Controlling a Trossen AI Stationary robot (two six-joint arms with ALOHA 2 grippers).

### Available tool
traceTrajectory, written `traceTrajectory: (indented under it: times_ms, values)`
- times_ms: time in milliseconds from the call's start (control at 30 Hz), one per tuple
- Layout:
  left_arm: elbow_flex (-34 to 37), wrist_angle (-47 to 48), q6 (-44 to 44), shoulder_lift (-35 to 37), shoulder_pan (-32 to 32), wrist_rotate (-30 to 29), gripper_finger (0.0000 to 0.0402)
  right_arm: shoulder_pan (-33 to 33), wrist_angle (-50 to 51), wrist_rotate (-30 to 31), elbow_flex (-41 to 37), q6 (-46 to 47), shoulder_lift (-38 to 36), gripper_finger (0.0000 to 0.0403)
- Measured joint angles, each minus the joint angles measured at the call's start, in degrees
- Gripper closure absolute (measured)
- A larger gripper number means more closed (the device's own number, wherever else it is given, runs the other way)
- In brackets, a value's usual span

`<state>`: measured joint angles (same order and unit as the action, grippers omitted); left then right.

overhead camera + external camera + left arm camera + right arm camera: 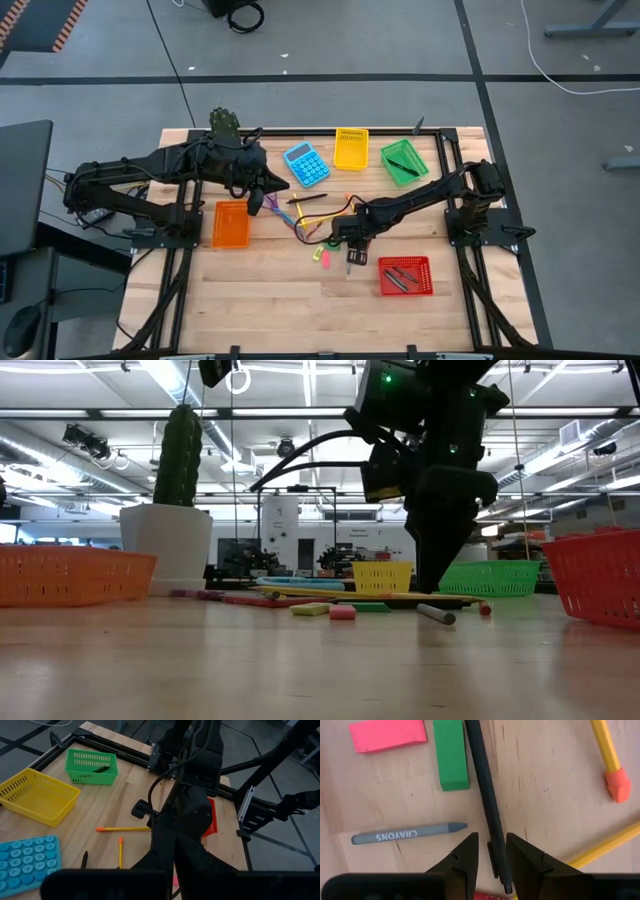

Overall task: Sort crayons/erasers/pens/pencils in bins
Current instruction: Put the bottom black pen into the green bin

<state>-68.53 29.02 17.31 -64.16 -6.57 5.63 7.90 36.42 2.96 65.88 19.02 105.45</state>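
My right gripper (492,840) points down at the table's middle (350,250), open. Its fingers stand on either side of a black pen (485,790), near the clip end; narrow gaps show on both sides. The pen lies flat on the wood. Beside it lie a green eraser (451,755), a pink eraser (387,734), a grey crayon (410,834) and two yellow pencils (607,750) (605,847). The orange bin (231,224), yellow bin (351,148), green bin (403,161) and red bin (405,275) stand around them. My left gripper (278,184) waits, shut, raised near the calculator.
A blue calculator (306,164) lies at the far middle and a white plant pot (167,545) stands at the far left. Purple sticks (270,205) lie by the orange bin. The green bin holds a black pen (100,769), and dark sticks lie in the red bin.
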Motion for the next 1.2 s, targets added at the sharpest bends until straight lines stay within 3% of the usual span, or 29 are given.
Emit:
traceTrajectory:
  times_ms: [467,833,1200]
  values:
    - [0.0,0.0,0.0,0.0,0.0,0.0,0.0385,0.0,-3.9,-0.5,-4.3,-1.2,-0.1,0.0298]
    - [0.0,0.0,0.1,0.0,0.0,0.0,0.0381,-0.3,-5.8,-0.5,-4.6,-1.1,-0.2,0.0349]
    - [0.0,0.0,0.0,0.0,0.0,0.0,0.0384,-2.3,-4.7,-2.9,-3.5,-1.0,0.0,0.0354]
